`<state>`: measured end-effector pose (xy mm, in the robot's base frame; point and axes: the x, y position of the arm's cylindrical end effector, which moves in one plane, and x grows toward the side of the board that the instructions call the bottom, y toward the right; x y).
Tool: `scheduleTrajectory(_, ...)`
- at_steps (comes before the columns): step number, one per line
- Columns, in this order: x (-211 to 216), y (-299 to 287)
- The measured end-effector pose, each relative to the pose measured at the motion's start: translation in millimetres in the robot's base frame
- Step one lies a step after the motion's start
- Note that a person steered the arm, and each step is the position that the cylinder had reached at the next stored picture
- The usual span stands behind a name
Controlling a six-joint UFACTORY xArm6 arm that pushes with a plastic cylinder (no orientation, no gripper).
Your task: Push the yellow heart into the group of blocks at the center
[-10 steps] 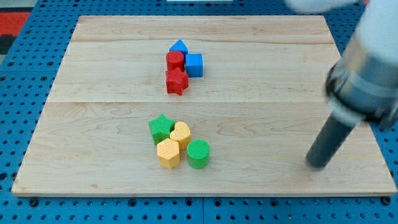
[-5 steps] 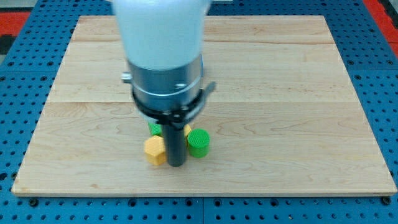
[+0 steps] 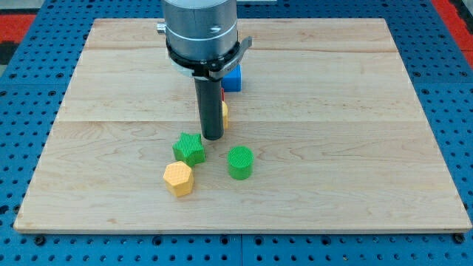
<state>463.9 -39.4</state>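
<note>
Camera view: yellow heart (image 3: 225,112) peeks, mostly hidden, behind my tip (image 3: 213,137).

A pale wooden board (image 3: 332,148) lies on a blue pegboard (image 3: 22,111) and carries the blocks. Taking the green star (image 3: 189,148) as landmark: the yellow hexagon (image 3: 178,179) sits just below it to the view's left, the green cylinder (image 3: 239,162) lies to its right and slightly lower, apart from it. A sliver of the yellow heart (image 3: 225,112) shows above and right of the star, largely hidden, and the blue cube (image 3: 233,78) lies farther up.
</note>
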Motion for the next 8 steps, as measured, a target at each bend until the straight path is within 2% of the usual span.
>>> scheduleTrajectory(2,-47,4)
scheduleTrajectory(7,-49,90)
scheduleTrajectory(8,-60,77)
